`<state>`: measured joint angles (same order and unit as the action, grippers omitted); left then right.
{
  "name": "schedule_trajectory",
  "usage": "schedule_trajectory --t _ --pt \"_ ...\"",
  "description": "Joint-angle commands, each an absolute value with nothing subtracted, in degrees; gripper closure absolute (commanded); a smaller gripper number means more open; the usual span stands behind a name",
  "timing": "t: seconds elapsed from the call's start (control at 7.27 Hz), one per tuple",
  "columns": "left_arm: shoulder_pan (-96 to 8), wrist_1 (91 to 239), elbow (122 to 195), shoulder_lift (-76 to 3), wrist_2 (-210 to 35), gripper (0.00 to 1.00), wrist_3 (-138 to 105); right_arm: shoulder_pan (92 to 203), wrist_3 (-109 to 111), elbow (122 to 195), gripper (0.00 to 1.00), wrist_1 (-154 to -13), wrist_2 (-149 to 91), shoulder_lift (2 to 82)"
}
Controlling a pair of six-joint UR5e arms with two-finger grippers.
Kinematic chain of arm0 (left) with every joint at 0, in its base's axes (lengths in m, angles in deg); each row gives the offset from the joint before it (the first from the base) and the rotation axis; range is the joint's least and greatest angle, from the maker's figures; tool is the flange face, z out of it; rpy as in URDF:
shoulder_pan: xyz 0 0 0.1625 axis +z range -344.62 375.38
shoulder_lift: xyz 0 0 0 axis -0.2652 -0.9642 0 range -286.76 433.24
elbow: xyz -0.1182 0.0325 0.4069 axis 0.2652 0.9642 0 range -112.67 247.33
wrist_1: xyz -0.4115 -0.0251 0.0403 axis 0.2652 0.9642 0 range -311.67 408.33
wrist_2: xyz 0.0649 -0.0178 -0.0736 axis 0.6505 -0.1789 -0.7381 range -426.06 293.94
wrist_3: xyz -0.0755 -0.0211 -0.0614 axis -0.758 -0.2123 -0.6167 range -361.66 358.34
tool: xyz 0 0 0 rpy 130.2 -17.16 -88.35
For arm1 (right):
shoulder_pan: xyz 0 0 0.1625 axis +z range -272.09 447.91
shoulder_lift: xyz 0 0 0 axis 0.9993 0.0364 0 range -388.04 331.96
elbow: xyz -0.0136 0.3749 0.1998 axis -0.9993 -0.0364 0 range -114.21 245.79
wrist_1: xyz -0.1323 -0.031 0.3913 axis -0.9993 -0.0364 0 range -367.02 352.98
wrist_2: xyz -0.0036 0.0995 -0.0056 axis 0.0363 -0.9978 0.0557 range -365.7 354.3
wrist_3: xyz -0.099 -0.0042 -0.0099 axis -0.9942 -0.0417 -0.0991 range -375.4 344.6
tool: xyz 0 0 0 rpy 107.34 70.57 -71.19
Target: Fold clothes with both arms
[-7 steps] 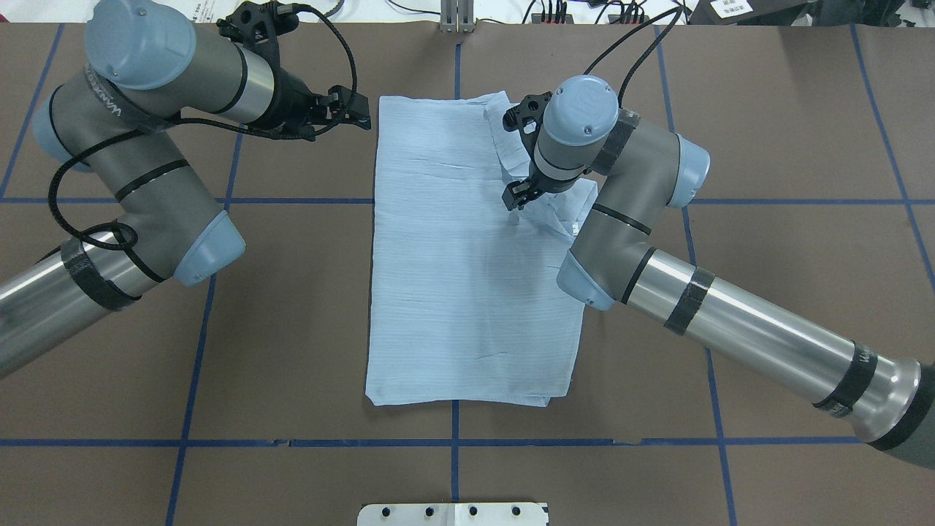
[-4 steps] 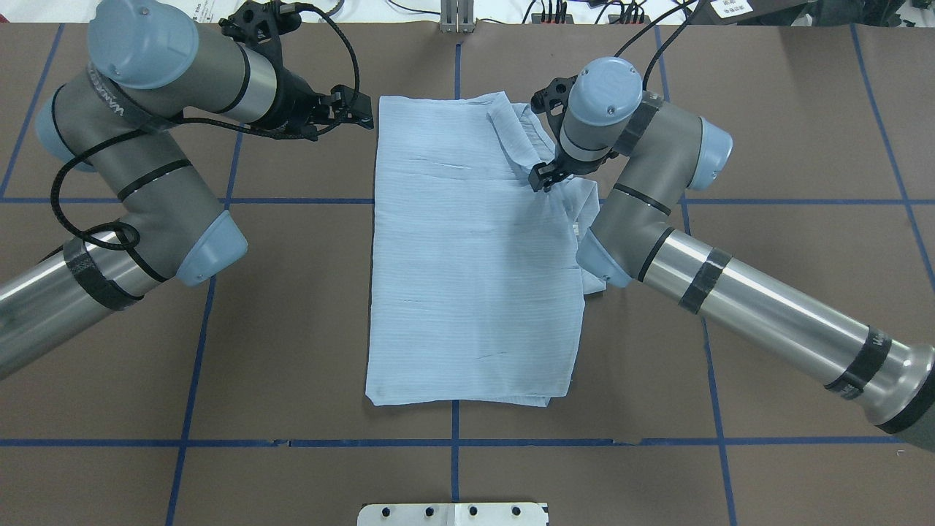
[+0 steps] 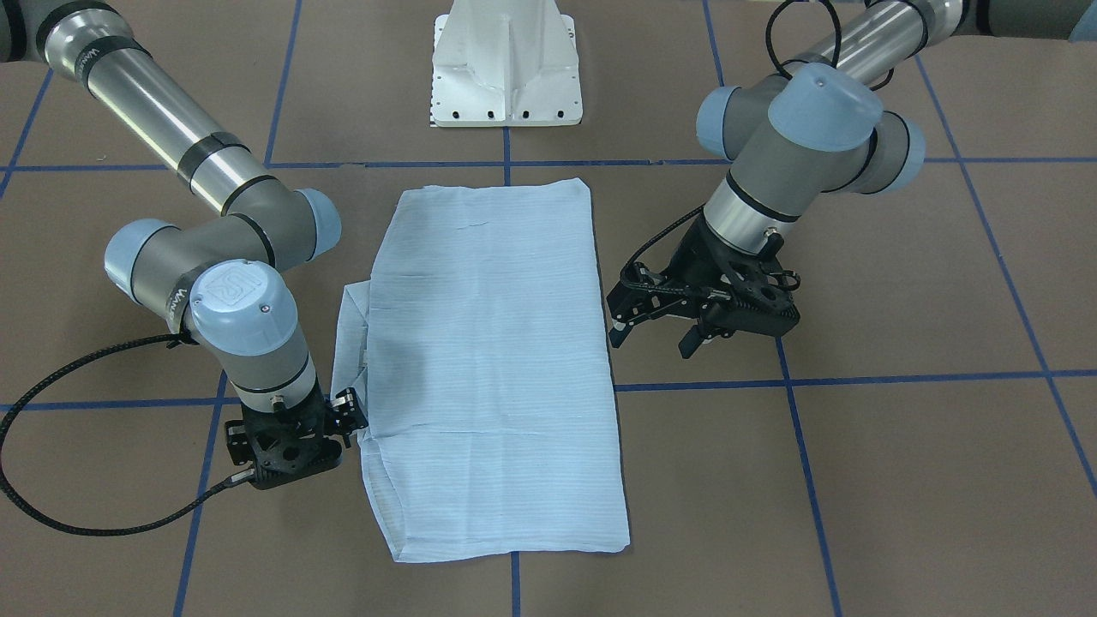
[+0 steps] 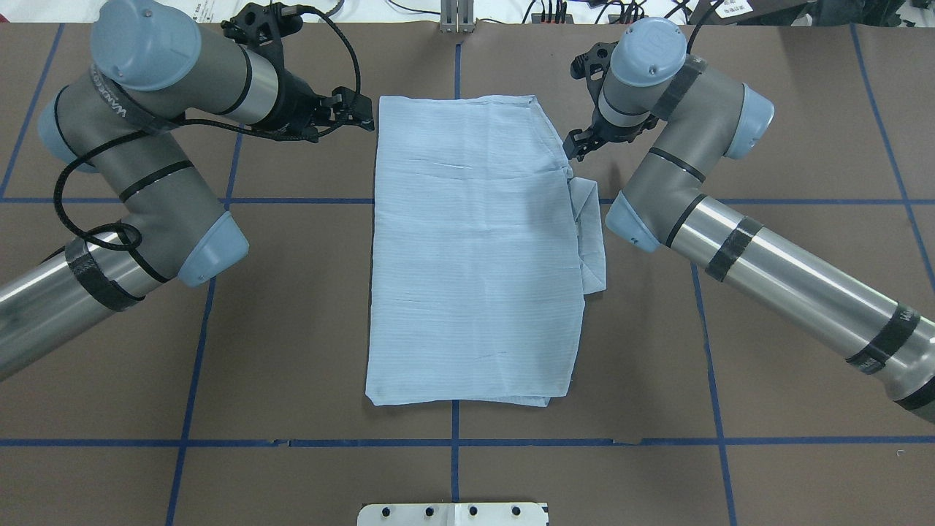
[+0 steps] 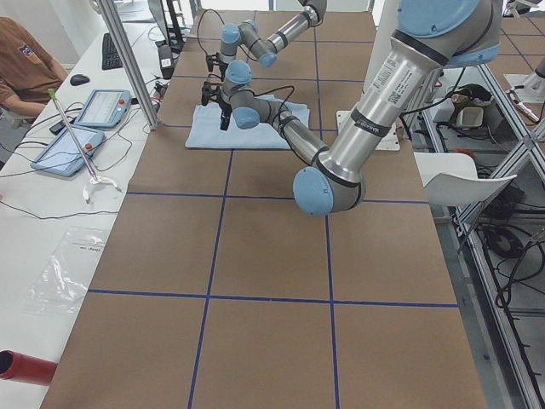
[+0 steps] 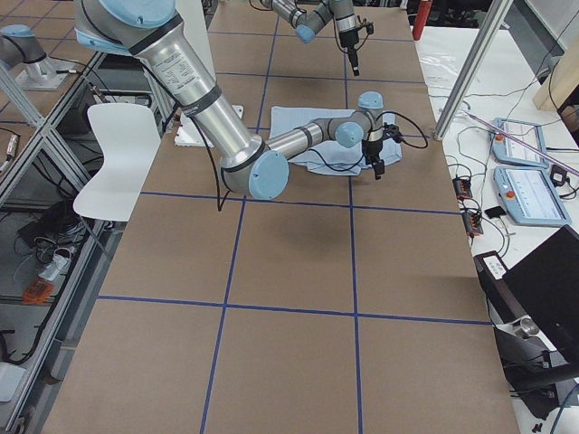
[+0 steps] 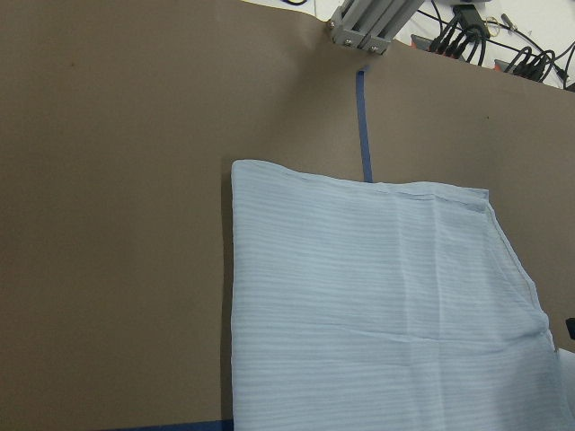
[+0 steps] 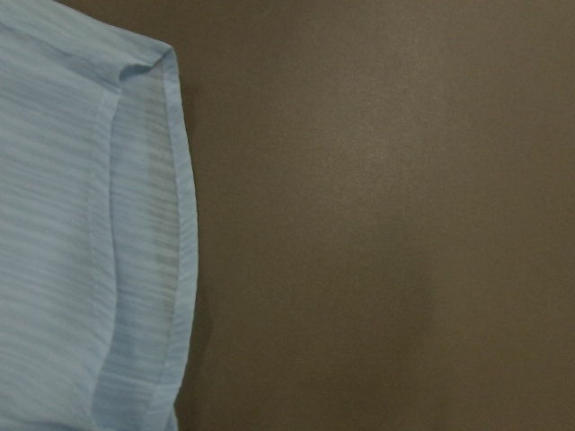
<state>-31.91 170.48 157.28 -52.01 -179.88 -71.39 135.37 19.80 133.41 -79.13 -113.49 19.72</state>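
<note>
The shirt (image 4: 475,248) lies folded long in the middle of the worktop (image 4: 292,329), with the left pincer (image 3: 651,341) open and empty beside it and the right pincer (image 4: 575,146) at its edge, also open and empty, but any caught cloth could drag the loose flap (image 4: 593,241) and undo the fold.

Even bright light, soft shadows, sharp

One shirt (image 4: 475,256). Left arm (image 4: 153,183), right arm (image 4: 774,257): two arms. Left gripper (image 3: 656,336), right gripper (image 4: 577,146): two grippers. One white pedestal (image 3: 506,77). One table (image 4: 292,329). Two tablets (image 5: 100,108) (image 5: 64,152). One person (image 5: 25,64).
</note>
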Motion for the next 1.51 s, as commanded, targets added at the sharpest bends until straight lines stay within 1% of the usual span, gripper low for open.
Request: schedule_trajectory --t 0.0,0.14,0.41,0.69,0.83,0.96,1.1,1.24,1.38 --pt "-30.87 170.24 158.82 -51.31 -180.41 0.00 -73.36 136.43 20.28 138.96 0.00 -77.60 -119.31 23.17" --pt "-28.94 169.89 160.48 -51.13 -180.32 0.00 -76.94 136.52 21.50 145.61 0.00 -78.20 -120.99 27.20" --pt "-24.81 169.89 165.13 -45.01 -179.80 0.00 -80.83 136.26 28.41 156.62 0.00 -78.56 -125.20 34.77" --pt "-15.96 169.54 173.29 -38.33 -176.92 0.00 -88.46 133.81 37.28 168.65 0.00 -78.56 -126.20 44.60" --pt "-10.26 167.62 174.98 -37.34 -172.81 0.01 -93.54 131.88 42.03 173.32 0.00 -78.56 -126.11 49.00" --pt "-5.07 165.25 175.17 -37.76 -168.67 0.04 -97.51 130.56 44.69 175.89 0.00 -78.56 -125.76 51.39" --pt "-0.23 164.01 174.22 -38.03 -166.37 0.08 -99.29 129.06 46.54 176.87 0.00 -78.48 -125.41 52.02" --pt "0.69 163.56 172.90 -38.47 -164.17 0.13 -99.30 128.00 47.43 177.14 0.00 -78.47 -125.32 52.20" --pt "0.70 163.56 171.41 -38.47 -163.98 0.15 -99.39 127.65 47.44 177.58 0.00 -78.47 -125.32 52.29"
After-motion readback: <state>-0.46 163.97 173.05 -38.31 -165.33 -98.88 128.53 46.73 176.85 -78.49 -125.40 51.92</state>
